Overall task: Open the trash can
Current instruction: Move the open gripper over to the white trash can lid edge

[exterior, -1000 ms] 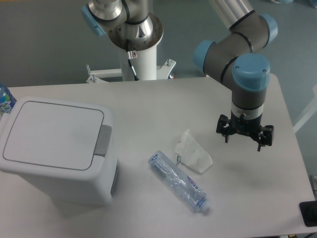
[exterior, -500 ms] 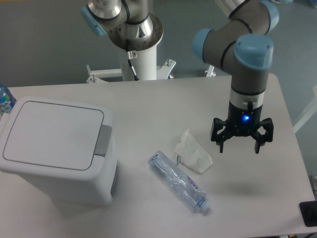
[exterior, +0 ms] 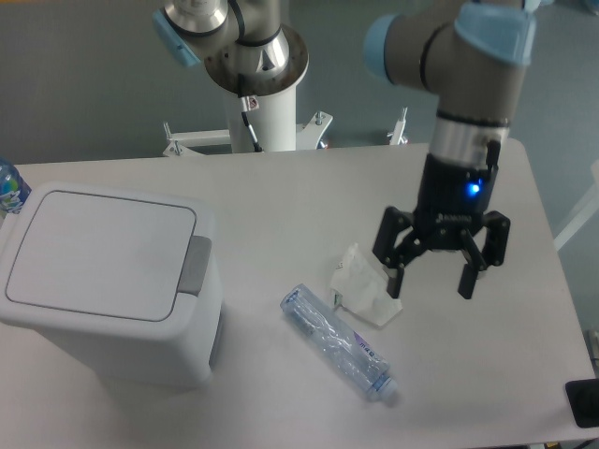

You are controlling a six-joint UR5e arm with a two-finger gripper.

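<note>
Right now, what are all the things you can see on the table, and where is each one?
trash can: one, white with a grey latch button, lid shut, left side of the table
plastic bottle: one, clear and crushed, lying on its side near the front middle
crumpled wrapper: one, whitish, just behind the bottle
second bottle: one, blue label, only partly in view at the far left edge
dark object: one, black, cut off at the front right corner
table: one, light grey
robot arm: one, grey with light blue caps, over the right side
end effector: one, black, open, above the table to the right of the wrapper
</note>
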